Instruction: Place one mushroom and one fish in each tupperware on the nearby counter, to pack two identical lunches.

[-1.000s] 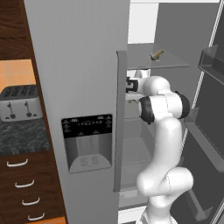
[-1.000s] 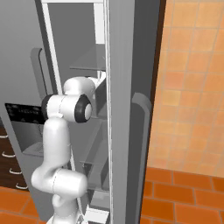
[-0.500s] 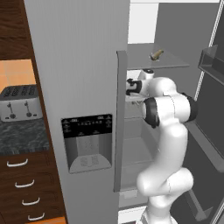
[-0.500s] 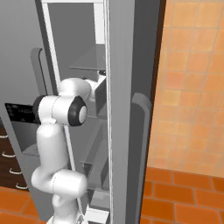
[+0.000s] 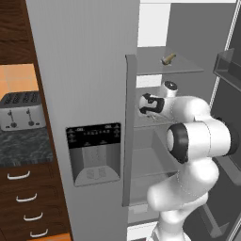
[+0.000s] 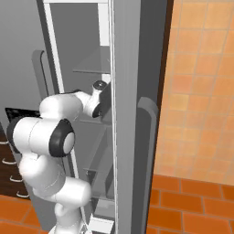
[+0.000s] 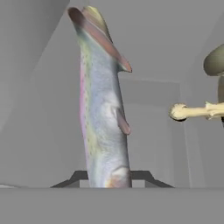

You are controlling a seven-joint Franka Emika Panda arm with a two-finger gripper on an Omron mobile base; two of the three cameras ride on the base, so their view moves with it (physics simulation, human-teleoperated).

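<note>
In the hand view my gripper is shut on a long silvery fish with a pink stripe, which stands up between the two dark fingertips. To its right lies a mushroom with a pale stem and olive-brown cap, apart from the fish. In the left base view my hand reaches into the open fridge at the middle shelf. A small tan mushroom sits on the shelf above. The dark speckled counter is at the left. The tupperware is out of view.
The grey fridge door with its dispenser panel stands between my arm and the counter. A silver toaster is on the counter over brown drawers. The other fridge door stands close on the right.
The arm's elbow has swung out toward the cameras and looms larger. The hand has stayed at the middle fridge shelf.
</note>
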